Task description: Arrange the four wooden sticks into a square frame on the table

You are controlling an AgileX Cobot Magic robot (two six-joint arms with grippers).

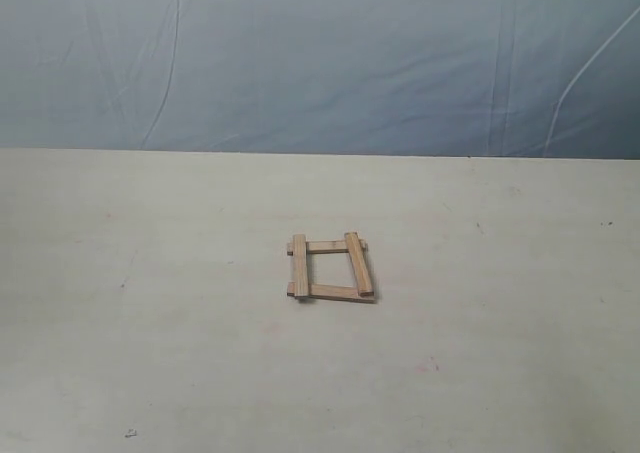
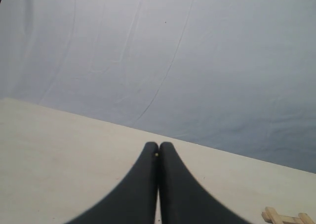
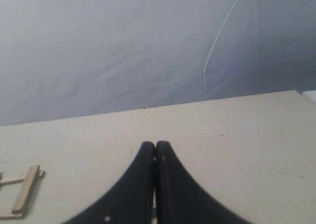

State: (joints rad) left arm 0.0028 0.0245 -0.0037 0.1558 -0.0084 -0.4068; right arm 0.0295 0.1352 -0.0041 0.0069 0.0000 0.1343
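Observation:
The four wooden sticks form the square frame (image 1: 329, 268) in the middle of the table (image 1: 150, 303). Two sticks lie across the ends of the other two, overlapping at the corners. Neither arm shows in the exterior view. In the left wrist view my left gripper (image 2: 158, 146) is shut with nothing between its black fingers, and a corner of the frame (image 2: 286, 217) peeks in at the picture's edge. My right gripper (image 3: 155, 145) is likewise shut and empty above the table, with part of the frame (image 3: 22, 194) off to its side.
A blue-grey cloth backdrop (image 1: 320, 63) hangs behind the table's far edge. A small pink mark (image 1: 428, 365) and faint specks dot the pale surface around the frame.

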